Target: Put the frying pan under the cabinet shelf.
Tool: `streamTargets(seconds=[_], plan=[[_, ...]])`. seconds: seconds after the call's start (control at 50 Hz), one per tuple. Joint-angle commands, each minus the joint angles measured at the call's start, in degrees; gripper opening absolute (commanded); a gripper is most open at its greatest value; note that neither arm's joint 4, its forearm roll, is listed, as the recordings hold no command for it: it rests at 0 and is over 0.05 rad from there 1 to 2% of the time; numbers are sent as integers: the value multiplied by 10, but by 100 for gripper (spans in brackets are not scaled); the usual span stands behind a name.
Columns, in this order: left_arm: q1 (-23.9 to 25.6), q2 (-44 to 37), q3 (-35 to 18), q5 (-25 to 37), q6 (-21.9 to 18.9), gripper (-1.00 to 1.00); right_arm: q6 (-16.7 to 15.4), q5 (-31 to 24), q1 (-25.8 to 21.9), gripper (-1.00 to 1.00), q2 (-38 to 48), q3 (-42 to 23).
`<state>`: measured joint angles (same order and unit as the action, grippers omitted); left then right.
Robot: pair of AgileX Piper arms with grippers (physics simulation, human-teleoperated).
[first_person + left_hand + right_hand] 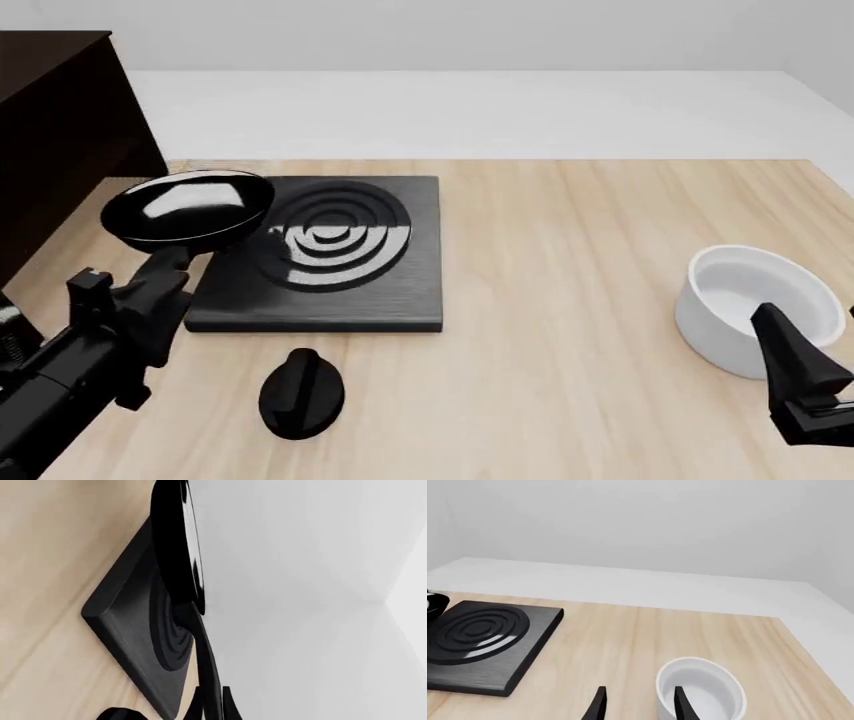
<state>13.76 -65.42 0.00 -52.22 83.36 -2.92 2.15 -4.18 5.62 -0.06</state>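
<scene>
The frying pan (184, 208) is glossy black with a thin silvery rim. The cabinet shelf (56, 140) is dark brown, nearly black. The stove plate (327, 255) is black with concentric rings, the knob (302, 393) black, the pot (750, 306) white, the table (574, 300) pale wood-grained.

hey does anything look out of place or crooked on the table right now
Only the frying pan: the left gripper holds its handle and it hangs lifted over the stove plate's left edge. The white pot and knob sit normally.
</scene>
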Motion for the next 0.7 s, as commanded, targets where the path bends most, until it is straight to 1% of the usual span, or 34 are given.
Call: streamTargets(seconds=[0.02,0.1,0.12,0.16,0.3,0.44,0.46,0.52,0.54,0.56,0.58,0.64,0.7], plan=[[-32,-8,0,-6,-4,-100,0,-1,1,100,-2,0],[-33,-21,0,-17,-1,-100,1,-3,1,100,-4,0],[-42,-15,0,-10,-4,-100,1,-4,2,100,-5,0],[-43,-24,0,-18,0,-100,1,-4,2,100,-5,0],[-55,-19,0,-11,2,-100,1,-3,3,100,-5,0],[-70,-63,0,-47,14,-100,0,-6,3,100,-8,0],[-78,-61,0,-40,14,-100,1,-6,3,100,-8,0],[-78,-74,0,-54,19,-100,1,-6,3,100,-8,0],[-85,-65,0,-44,17,-100,1,-6,3,100,-7,0],[-85,-73,0,-52,20,-100,1,-6,3,100,-7,0],[-91,-66,0,-43,18,-100,1,-6,4,100,-8,0],[-92,-82,0,-58,22,-100,1,-7,4,100,-8,0],[-101,-84,0,-57,21,-100,1,-6,4,100,-8,0]])
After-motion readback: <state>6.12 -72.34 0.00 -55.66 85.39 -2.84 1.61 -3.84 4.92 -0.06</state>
